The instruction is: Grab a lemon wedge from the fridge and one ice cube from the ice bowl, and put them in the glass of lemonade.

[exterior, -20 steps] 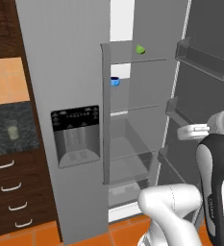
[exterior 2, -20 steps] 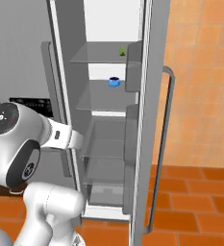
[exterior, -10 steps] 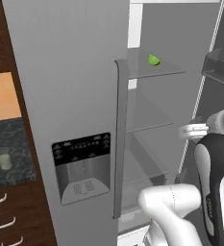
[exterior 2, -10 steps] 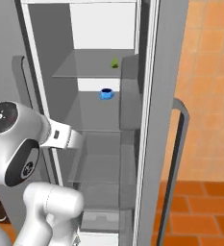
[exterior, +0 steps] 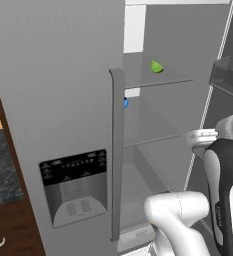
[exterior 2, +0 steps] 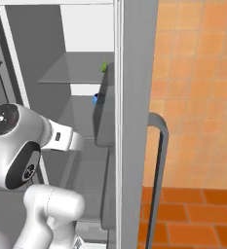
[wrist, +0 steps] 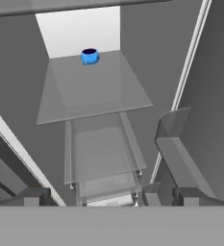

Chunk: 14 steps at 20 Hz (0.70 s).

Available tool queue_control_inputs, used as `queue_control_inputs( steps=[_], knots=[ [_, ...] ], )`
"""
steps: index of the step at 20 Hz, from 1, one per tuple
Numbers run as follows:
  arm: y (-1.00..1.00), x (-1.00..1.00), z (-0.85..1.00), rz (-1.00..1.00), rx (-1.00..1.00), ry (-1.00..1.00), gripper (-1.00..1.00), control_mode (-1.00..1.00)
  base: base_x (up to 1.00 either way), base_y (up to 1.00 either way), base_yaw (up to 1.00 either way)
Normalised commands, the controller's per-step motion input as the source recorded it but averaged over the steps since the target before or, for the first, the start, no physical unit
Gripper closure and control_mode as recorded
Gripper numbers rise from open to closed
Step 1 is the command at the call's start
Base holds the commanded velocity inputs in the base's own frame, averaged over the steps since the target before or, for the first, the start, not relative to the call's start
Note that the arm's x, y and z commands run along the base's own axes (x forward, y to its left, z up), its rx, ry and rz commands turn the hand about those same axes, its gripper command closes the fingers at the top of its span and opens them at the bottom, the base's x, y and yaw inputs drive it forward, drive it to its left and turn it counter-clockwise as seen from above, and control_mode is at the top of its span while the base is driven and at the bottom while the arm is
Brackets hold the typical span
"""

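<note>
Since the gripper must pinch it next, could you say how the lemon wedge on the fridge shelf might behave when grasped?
The lemon wedge looks small and rounded, so it may rock or slide on the smooth shelf. It probably weighs little.

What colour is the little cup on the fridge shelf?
The cup is bright blue, seen best in the hand view.

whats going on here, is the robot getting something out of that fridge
The white robot arm faces the tall grey fridge, whose right door stands open. Its gripper is open and empty, aimed into the compartment. A small green lemon wedge lies on the upper glass shelf, untouched; a small blue cup sits on the shelf below.
</note>
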Motion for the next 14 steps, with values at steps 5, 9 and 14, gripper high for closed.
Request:
queue_control_inputs(
  steps=[5,9,14],
  knots=[
    [0.0,0.0,0.0,0.0,0.0,0.0,-1.0,1.0,0.67,0.0,0.01],
    [0.0,0.0,0.0,0.0,0.0,0.0,-1.0,1.0,0.61,-0.11,0.04],
    [0.0,0.0,0.0,0.0,0.0,0.0,-1.0,-1.0,0.04,0.0,0.01]
  ],
)
